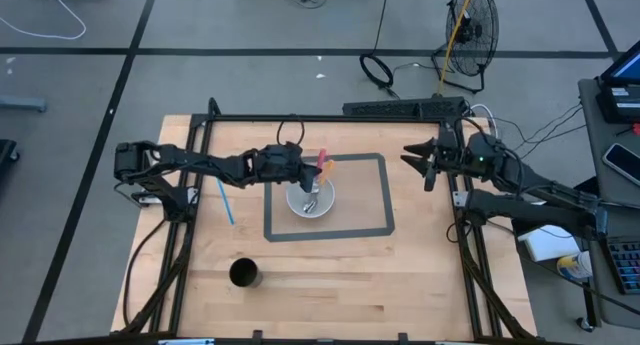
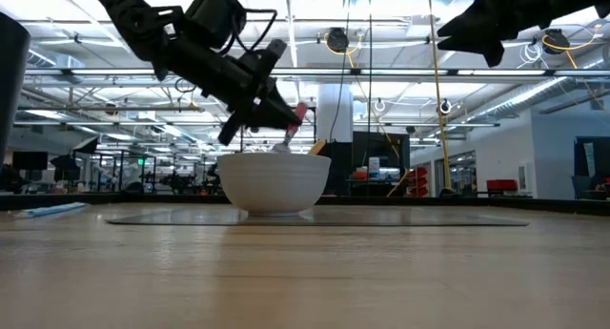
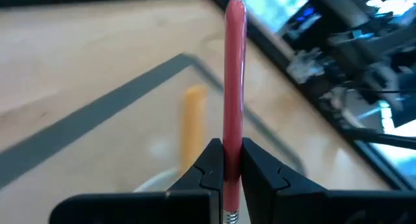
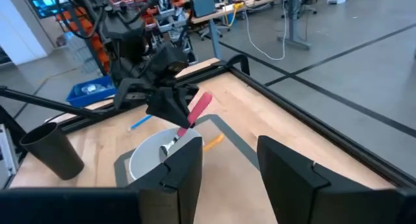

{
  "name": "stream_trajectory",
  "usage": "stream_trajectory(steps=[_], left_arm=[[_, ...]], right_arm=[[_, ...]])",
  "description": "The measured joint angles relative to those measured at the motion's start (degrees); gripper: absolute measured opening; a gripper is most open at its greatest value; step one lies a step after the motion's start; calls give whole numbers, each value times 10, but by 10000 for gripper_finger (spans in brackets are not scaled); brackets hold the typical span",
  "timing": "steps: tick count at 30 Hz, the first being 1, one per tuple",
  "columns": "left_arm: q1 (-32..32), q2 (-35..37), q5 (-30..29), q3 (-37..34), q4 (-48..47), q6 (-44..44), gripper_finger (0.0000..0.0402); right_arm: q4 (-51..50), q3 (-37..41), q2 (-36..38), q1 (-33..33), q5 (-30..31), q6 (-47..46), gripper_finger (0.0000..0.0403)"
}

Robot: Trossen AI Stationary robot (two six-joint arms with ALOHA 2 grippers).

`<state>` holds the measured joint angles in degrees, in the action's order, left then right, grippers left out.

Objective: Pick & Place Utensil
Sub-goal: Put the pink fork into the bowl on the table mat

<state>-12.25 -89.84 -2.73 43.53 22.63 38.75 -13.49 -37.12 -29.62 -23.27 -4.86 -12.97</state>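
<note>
Clearly the left gripper (image 1: 318, 170) has its fingers (image 3: 209, 164) pinched tight on the pink-handled utensil (image 1: 321, 161), gripping low on the handle near the metal neck, with the working end down inside the white bowl (image 1: 311, 200). That low pinch leaves a long handle sticking out, so a quick swing could twist it between the fingers or let it slip. Its metal end might also catch the bowl's rim and drag or tip the bowl. An orange-handled utensil (image 4: 212, 141) seems to lean out of the same bowl, though its far end is hard to make out; lifting could knock it.

Left of the bowl lies a blue straw (image 1: 227, 201), and nearer the front edge stands the black cup (image 1: 245, 274), with bare worktop (image 1: 420, 275) between. The taped rectangle (image 1: 385, 195) frames the bowl. Further right, the right gripper (image 1: 420, 161) hangs well clear above the worktop's right frame, fingers (image 4: 177, 169) parted and empty.
</note>
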Motion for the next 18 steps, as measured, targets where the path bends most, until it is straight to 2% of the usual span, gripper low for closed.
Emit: stream_trajectory(steps=[7,14,18], left_arm=[[9,0,-33,-26,-6,63,27],[20,0,-48,-27,-9,72,29],[18,0,-49,-27,-41,94,76]], right_arm=[[0,1,0,0,0,2,141],[0,1,0,0,0,6,141],[0,1,0,0,0,6,141]])
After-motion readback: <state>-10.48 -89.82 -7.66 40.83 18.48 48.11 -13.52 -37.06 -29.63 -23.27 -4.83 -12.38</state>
